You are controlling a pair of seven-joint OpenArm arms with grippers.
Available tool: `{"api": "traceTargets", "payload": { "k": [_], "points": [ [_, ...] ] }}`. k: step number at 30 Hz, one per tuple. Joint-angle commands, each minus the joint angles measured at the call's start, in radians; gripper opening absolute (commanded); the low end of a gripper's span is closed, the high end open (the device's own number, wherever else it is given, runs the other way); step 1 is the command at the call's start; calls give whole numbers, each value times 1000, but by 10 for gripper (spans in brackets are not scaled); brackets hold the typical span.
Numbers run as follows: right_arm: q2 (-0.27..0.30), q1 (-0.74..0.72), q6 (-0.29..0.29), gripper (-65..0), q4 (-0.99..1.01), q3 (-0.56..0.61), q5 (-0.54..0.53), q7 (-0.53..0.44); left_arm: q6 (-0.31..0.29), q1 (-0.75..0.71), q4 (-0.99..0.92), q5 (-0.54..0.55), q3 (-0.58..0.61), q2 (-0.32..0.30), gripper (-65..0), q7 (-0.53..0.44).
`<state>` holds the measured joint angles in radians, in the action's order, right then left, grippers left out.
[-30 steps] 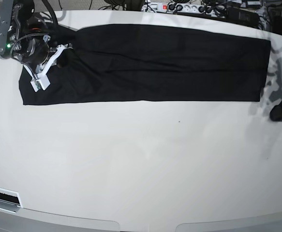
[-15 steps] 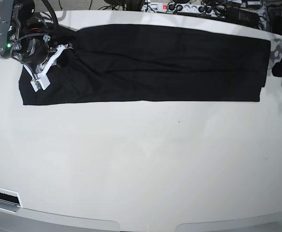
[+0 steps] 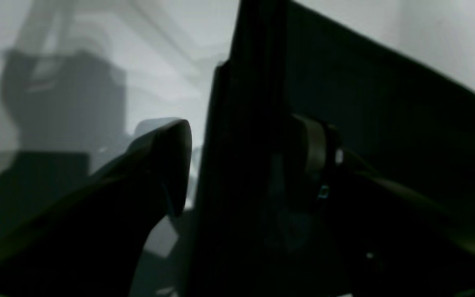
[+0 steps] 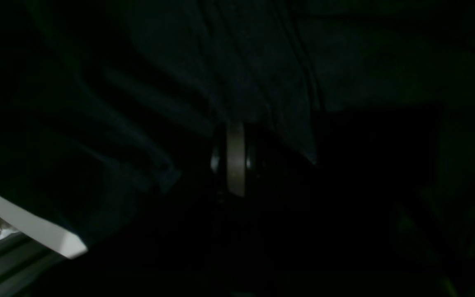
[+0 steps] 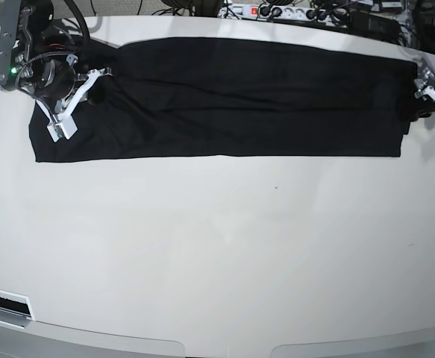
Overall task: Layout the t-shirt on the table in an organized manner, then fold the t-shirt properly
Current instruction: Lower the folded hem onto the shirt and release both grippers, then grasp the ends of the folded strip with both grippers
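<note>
The black t-shirt (image 5: 224,98) lies as a long folded band along the table's (image 5: 217,253) far side. The right gripper (image 5: 62,119) pinches its one end; the left gripper (image 3: 245,165), fingers spread, straddles the opposite edge. Next, likely, closing there and folding end to end.

**Three cameras, one dark cloth**

The base view looks steeply down from high above the near edge of the tabletop (image 5: 217,253), taking in nearly its whole width. The left wrist view sits very close at the frame's right end of the t-shirt (image 5: 239,97). The right wrist view hangs just above the cloth at the upper left.
</note>
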<state>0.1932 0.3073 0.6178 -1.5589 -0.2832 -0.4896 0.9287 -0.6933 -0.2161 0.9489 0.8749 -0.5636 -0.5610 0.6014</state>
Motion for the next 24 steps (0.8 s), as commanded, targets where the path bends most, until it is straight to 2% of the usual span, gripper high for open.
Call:
{"api": "traceTargets", "payload": {
  "k": [1,5,11,15,16,18,22,24],
  "points": [
    [10,-6,3,-650,-11,-4,-13,-2,-5,10,9,-6,-5,-11,-285,9],
    [9,-8,4,-650,-11,-4,-38,-2,-5,35,9,-6,30,-1,-285,9],
    [10,-8,4,-650,-11,-4,-37,-1,-5,69,9,-1,193,-1,-285,12],
    [10,-8,3,-650,-11,-4,-37,4,-5,87,10,39,261,-1,-294,106],
    [10,-8,3,-650,-11,-4,-37,6,-5,90,11,56,264,-1,-313,135],
    [10,-8,3,-650,-11,-4,-37,6,-5,90,18,78,260,-3,-394,163],
    [10,-9,4,-650,-11,-4,-37,6,-5,97,19,80,259,-15,-643,157],
    [9,-11,23,-650,-11,-4,-40,7,-5,106,19,81,258,-25,-650,155]
  ]
}}
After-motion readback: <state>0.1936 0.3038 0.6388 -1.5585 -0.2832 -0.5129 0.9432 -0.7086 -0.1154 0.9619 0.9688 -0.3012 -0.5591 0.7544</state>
